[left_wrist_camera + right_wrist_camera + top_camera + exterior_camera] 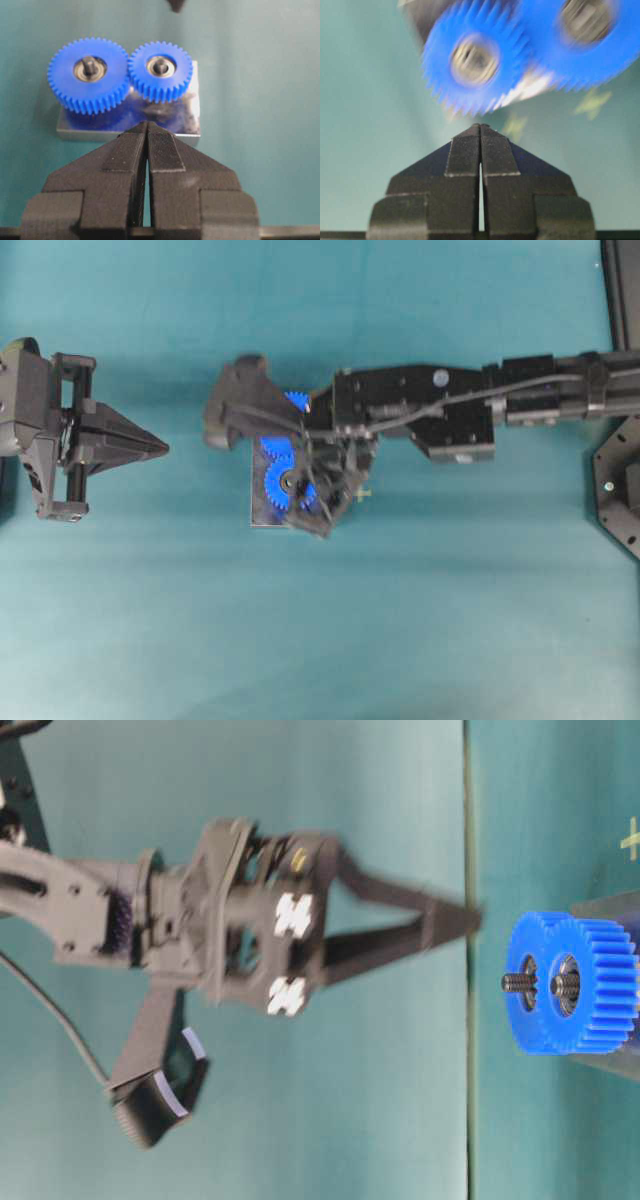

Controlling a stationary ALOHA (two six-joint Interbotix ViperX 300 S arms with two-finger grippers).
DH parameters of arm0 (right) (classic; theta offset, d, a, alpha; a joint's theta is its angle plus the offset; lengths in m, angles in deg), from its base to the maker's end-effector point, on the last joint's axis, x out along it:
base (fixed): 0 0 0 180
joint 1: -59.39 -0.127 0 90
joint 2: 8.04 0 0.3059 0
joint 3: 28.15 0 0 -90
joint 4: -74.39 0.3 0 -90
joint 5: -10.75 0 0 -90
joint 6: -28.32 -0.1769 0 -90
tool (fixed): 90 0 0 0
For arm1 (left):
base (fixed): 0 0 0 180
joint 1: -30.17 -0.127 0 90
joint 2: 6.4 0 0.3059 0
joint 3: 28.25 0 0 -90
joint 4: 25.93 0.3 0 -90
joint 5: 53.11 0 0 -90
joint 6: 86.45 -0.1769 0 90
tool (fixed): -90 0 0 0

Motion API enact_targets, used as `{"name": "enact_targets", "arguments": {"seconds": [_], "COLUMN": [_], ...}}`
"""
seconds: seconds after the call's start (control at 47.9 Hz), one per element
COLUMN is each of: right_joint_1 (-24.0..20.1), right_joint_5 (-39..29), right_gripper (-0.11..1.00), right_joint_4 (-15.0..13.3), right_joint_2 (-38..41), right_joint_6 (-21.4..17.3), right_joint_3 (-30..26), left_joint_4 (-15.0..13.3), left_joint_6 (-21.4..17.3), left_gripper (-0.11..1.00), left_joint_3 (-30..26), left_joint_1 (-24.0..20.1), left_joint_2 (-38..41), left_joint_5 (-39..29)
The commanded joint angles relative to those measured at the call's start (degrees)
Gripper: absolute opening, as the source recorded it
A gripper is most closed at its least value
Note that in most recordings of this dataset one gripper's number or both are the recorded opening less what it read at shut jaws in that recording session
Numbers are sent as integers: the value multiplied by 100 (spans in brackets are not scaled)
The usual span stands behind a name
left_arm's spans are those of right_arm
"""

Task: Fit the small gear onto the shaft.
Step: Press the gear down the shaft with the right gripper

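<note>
- Left wrist view gives you the cleanest look: the small gear (160, 71) is already sitting down over the shaft (160, 65), with the peg tip poking up through the bearing at its centre.
- Its teeth mesh with the larger blue gear (89, 75) right beside it on the left of that view, and both stand on the grey metal plate (187, 127).
- So judging from how things lie, the fit looks done. I can't tell from here whether the gear is pushed all the way down to the collar.
- The shaft's axis runs straight up from the plate, so any extra press you want has to come from directly above, along that axis.
- Your right gripper (480, 127) is the nearer one. In the overhead view it hangs over the plate, and its own camera shows the small gear just ahead of the fingertips, blurry.
- Its jaws are pressed together and there's nothing between them.
- Your left gripper (147, 125) is also fully closed and empty, pointing at the plate's near edge but well apart from it in the overhead view.
- If you go back in with the right arm, watch those closed tips: a sideways nudge could shove the plate across the teal table (150, 620).
</note>
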Motion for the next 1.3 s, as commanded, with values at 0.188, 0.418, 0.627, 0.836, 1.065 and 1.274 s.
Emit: {"name": "enact_targets", "arguments": {"seconds": [0.188,0.418,0.627,0.836,1.065,1.274], "right_joint_1": [193,132,-149,-457,-185,-26], "right_joint_5": [475,378,158,26,624,967], "right_gripper": [-1,-1,-1,-1,-1,-1], "right_joint_4": [-18,70,352,571,369,378], "right_joint_2": [431,545,211,-158,-158,167], "right_joint_6": [123,114,26,-88,-18,220], "right_joint_3": [-281,-62,352,352,62,-97], "left_joint_4": [18,9,18,9,18,18], "left_joint_6": [0,0,0,0,0,0], "left_gripper": [0,0,0,0,0,0], "left_joint_3": [-88,-70,-70,-62,-53,-62], "left_joint_1": [-9,-9,-9,-9,-9,-18], "left_joint_2": [0,-9,-9,-18,0,-9], "left_joint_5": [53,53,53,53,53,53]}}
